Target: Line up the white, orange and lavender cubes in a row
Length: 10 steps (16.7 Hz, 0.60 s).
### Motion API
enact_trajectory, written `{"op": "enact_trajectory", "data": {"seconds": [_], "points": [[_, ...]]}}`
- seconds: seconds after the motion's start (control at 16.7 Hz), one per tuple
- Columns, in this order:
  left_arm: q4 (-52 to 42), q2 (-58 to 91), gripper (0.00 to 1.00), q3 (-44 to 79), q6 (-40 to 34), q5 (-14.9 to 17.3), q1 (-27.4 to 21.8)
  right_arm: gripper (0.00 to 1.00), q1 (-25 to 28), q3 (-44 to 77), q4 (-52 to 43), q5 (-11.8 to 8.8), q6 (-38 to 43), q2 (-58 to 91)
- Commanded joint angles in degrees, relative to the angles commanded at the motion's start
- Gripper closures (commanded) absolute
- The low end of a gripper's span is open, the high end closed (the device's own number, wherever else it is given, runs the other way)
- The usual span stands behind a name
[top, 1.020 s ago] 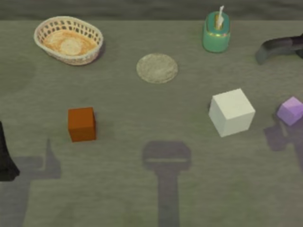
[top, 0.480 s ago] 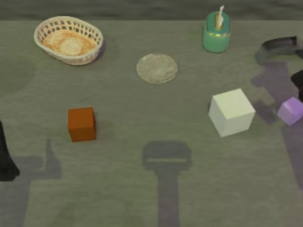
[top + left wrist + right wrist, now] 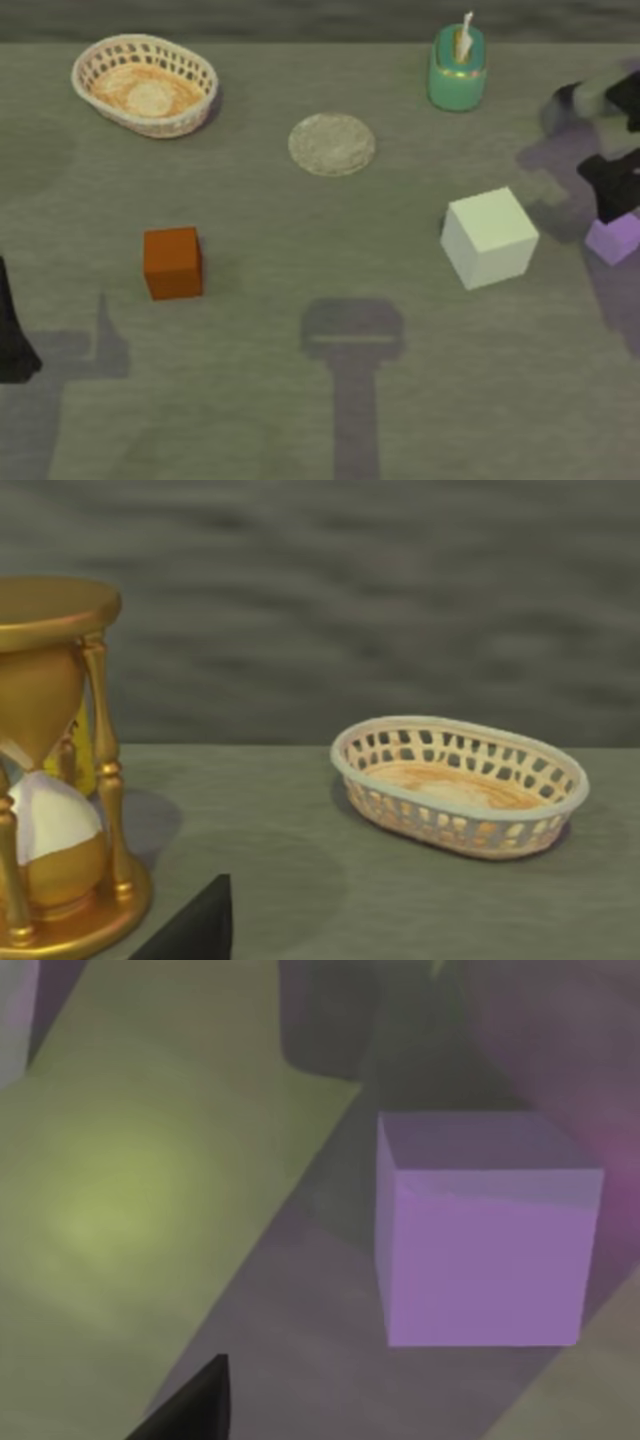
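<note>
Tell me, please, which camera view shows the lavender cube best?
The right wrist view: the lavender cube fills much of it, two faces plain. In the top view the right gripper partly covers that cube at the table's right edge. The left wrist view misses it.

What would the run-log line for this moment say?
right gripper: above lavender cube, table's right edge | left gripper: parked, left edge | white cube, orange cube: apart, not in row

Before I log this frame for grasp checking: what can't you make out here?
- Right gripper: top view cuts it at the right edge, dark and smeared; finger state unclear.
- Lavender cube: top view, partly covered by that gripper.
- Left gripper: top view's left edge shows only a dark sliver.
- Hourglass: left wrist view crops it at the edge.
</note>
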Motion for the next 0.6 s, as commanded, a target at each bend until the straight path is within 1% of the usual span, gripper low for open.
{"op": "enact_trajectory", "data": {"seconds": [0.42, 0.6], "points": [[0.00, 0.00, 0.00, 0.00, 0.00, 0.00, 0.00, 0.00, -0.28, 0.32, -0.01, 0.00, -0.15, 0.64], [0.00, 0.00, 0.00, 0.00, 0.00, 0.00, 0.00, 0.00, -0.04, -2.46, 3.99, -0.01, -0.22, 2.08]]}}
